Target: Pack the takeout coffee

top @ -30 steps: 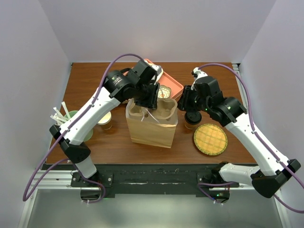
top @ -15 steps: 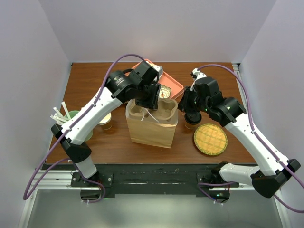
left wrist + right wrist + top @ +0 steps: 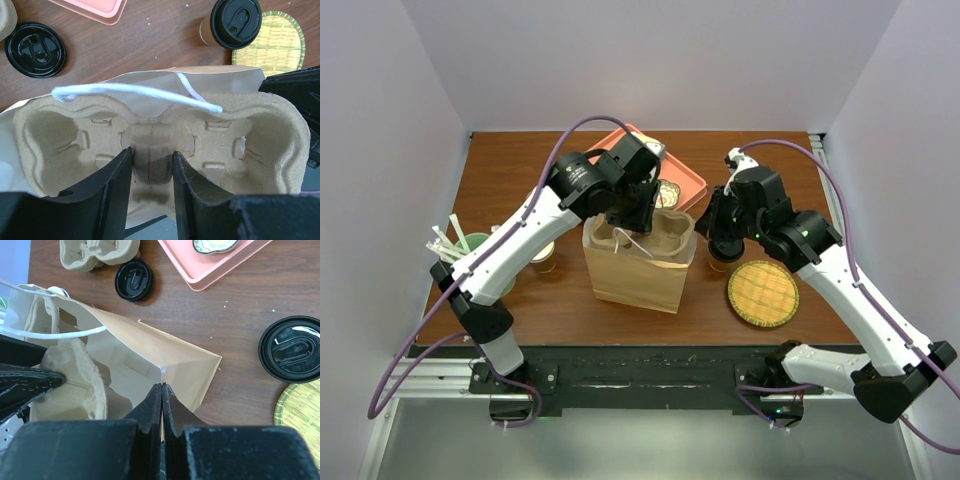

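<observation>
Top view: the left gripper (image 3: 638,208) sits at the mouth of the paper bag (image 3: 638,275) in mid-frame, on a cardboard cup carrier (image 3: 660,235). The right gripper (image 3: 708,228) is at the bag's upper right edge. The coffee (image 3: 722,262) stands on the table just right of the bag, mostly hidden under the right arm, near a woven mat (image 3: 763,293).

Left wrist view: the left gripper (image 3: 152,155), part open, clamps the carrier's (image 3: 60,130) centre ridge at lower centre. The coffee (image 3: 232,22) is at upper right, outside the bag, upright, its long axis vertical and its lid up.

Right wrist view: the right gripper (image 3: 161,387), fingers pressed together, pinches the bag's (image 3: 175,365) rim at bottom centre. The coffee (image 3: 295,349) at the right edge shows its black lid from above
</observation>
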